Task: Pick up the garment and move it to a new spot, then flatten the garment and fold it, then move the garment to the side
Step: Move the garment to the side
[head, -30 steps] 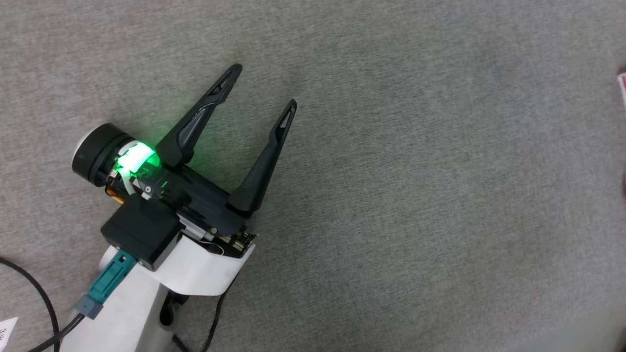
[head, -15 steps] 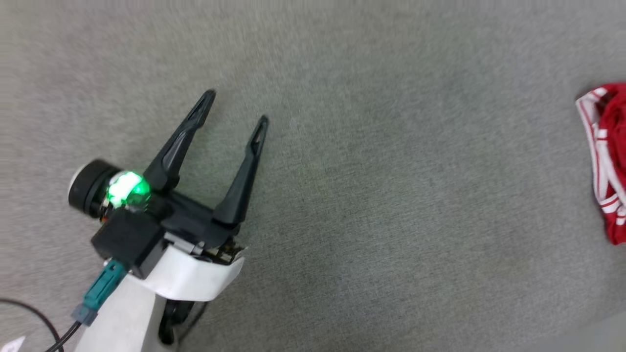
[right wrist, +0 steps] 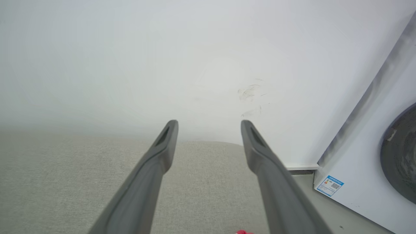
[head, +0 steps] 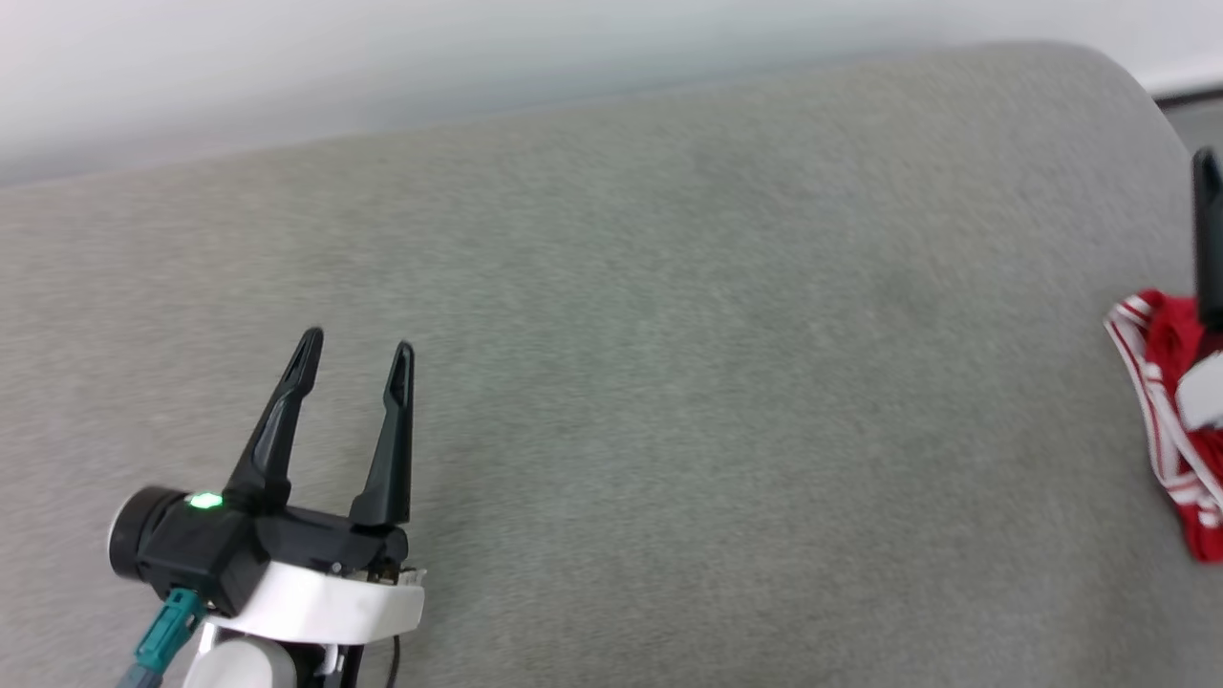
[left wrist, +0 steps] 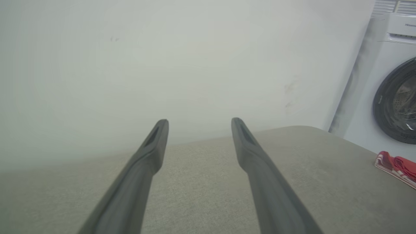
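Garment lies at the right edge of the frame on the gray table. Right gripper has just come open beside it; left gripper is open too. Moving it aside looks done.

Grey fabric surface, white wall, probably a washer.

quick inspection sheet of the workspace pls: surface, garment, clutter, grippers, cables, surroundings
surface: grey woven fabric top, smooth, rounded far corner
job's things: red jersey garment with red-and-white striped trim, bunched at the surface's right end, not gripped
clutter: nothing seen
grippers: left gripper open, empty, over bare fabric; right gripper open, empty, by the garment
cables: teal connector at the left wrist
surroundings: white wall; white front-loading washing machine past the right end
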Controlling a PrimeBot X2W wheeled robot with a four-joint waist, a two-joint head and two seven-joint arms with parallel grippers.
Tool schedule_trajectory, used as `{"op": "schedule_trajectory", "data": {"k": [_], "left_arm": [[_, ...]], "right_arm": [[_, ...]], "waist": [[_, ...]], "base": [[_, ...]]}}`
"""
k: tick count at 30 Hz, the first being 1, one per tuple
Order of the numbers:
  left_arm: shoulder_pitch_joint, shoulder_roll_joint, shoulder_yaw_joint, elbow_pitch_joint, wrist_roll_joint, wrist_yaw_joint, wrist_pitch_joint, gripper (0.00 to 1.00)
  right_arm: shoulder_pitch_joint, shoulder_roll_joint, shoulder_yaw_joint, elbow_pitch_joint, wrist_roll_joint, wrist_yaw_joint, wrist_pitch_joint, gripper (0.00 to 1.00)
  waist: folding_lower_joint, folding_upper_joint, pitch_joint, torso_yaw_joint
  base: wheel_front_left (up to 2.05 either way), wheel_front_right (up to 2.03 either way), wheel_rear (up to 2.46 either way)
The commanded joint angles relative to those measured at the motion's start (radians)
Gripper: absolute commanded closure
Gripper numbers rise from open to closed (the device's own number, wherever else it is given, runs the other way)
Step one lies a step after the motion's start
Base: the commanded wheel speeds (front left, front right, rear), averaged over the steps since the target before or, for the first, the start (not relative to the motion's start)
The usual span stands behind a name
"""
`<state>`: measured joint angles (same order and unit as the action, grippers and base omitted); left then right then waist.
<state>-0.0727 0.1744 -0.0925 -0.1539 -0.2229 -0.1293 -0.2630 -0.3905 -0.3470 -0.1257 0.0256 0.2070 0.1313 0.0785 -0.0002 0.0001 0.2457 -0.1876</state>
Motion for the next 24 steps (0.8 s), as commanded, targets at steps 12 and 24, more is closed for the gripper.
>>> {"op": "schedule_trajectory", "data": {"k": [12,24], "left_arm": [[0.107,-0.080,0.037,0.066,0.042,0.011,-0.002,0.00],[0.126,-0.111,0.061,0.129,0.043,0.002,-0.002,0.00]], "right_arm": [[0.261,0.186,0.043,-0.076,0.076,-0.001,-0.113,0.00],[0.342,0.214,0.057,0.035,0.061,-0.001,-0.264,0.00]], "waist": [[0.0002,-0.0001,-0.126,0.144],[0.0002,-0.0001,-0.160,0.167]], "base": [[0.00,0.00,0.00],[0.00,0.00,0.00]]}}
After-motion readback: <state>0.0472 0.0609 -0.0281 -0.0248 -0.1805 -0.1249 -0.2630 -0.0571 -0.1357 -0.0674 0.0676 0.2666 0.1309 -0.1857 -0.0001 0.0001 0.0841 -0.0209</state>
